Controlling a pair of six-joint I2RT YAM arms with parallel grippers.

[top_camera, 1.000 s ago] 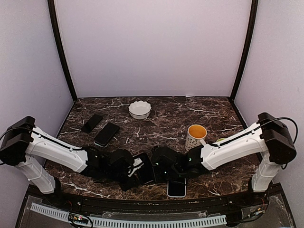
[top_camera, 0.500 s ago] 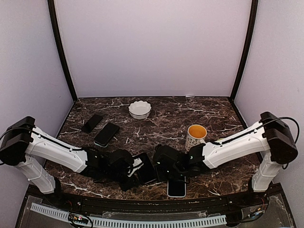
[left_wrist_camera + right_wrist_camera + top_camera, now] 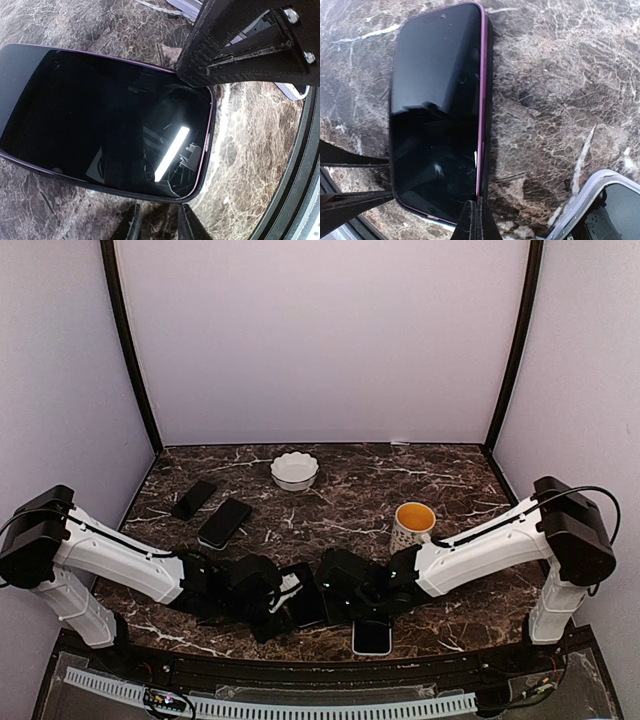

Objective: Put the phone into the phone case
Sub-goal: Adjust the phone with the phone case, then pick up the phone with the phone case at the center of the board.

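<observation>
Resting fully closed, the right claw [image 3: 475, 207] touches the purple rim of the phone [image 3: 437, 105], which lies screen-up near the six o'clock edge of the worktop [image 3: 350, 490], with the left claw [image 3: 159, 220], parted slightly, against its nine o'clock side.

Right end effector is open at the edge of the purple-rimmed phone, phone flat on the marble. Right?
No: the right end effector is shut tight at the edge of the purple-rimmed phone, which lies flat on the marble. The right wrist view shows it.
</observation>
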